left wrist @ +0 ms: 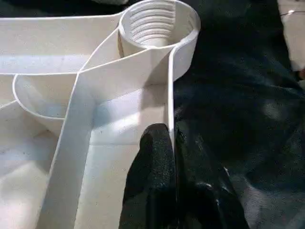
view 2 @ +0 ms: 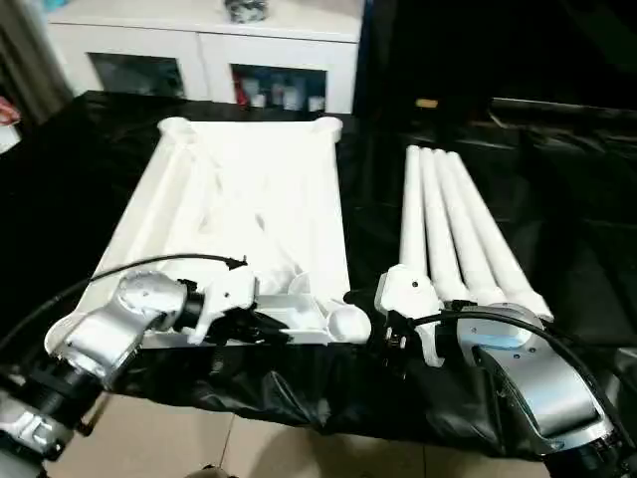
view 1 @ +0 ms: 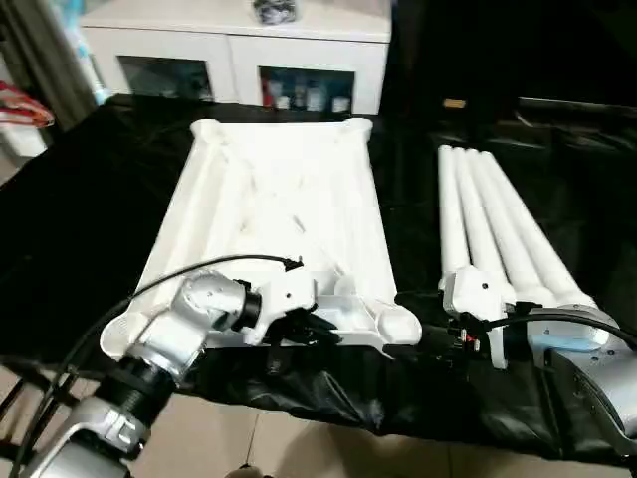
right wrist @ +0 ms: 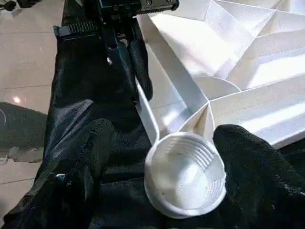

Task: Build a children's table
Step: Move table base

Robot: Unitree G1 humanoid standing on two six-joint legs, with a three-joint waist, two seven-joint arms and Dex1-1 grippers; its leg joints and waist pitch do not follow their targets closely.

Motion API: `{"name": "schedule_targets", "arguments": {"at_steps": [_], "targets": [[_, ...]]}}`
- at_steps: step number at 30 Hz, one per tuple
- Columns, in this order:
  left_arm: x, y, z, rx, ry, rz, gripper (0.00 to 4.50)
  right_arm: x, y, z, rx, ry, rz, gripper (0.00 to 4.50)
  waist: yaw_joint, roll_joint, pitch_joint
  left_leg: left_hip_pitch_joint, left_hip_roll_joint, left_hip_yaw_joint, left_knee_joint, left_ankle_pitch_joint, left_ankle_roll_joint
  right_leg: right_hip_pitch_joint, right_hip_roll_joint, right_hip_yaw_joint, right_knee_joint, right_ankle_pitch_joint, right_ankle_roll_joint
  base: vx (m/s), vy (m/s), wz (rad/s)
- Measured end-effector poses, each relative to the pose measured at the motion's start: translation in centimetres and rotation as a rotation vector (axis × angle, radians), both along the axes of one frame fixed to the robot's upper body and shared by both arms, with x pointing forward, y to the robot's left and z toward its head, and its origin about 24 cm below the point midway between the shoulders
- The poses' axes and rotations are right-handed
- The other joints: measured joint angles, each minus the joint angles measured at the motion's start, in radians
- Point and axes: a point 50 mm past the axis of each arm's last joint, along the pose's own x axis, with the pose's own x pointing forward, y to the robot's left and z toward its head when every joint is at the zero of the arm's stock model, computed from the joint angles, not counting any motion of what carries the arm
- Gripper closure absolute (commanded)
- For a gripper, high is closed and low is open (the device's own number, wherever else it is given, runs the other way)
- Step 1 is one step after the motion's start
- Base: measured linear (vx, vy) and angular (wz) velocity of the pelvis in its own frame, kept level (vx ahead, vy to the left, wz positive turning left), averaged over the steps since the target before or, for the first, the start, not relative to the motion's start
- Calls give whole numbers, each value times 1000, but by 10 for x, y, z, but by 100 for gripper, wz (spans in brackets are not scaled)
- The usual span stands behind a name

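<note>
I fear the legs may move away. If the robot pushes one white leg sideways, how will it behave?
The legs are round smooth tubes lying loose on the black cloth, so a pushed one would probably roll. They taper, so it would likely curve. They look hollow, probably light.

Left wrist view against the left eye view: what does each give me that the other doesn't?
The left wrist view alone shows the threads inside the corner socket and the left gripper with its fingers shut on the table top's rim. The left eye view alone shows the four legs lying side by side, the right gripper and a white cabinet. Both show the upside-down top on black cloth.
</note>
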Motion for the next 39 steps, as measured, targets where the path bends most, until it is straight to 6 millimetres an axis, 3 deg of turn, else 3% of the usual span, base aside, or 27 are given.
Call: {"name": "schedule_targets", "arguments": {"at_steps": [14,27,29,34,39], "targets": [[10,21,5,74,-28,81,448,0,0,0,0,-1,-2,69,-22,-1,0,0,0,0,0,0,0,0,0,0,0,0,0,0,0,0],[11,20,5,66,-30,103,448,1,0,0,-3,-5,-9,69,-21,-1,0,0,0,0,0,0,0,0,0,0,0,0,-1,0,0,0],[12,18,5,57,-29,109,405,1,0,1,-3,-8,-8,69,-22,-1,0,0,0,0,0,0,0,0,0,0,-1,0,-1,0,0,0],[10,27,11,43,-31,123,353,2,0,1,1,-1,-9,69,-22,-1,0,0,0,0,0,0,0,0,0,0,-1,0,-1,0,0,0],[4,41,23,44,-16,111,353,3,1,4,40,24,-16,69,-19,-3,1,0,0,0,0,0,0,0,0,0,0,0,-1,0,0,0]]}}
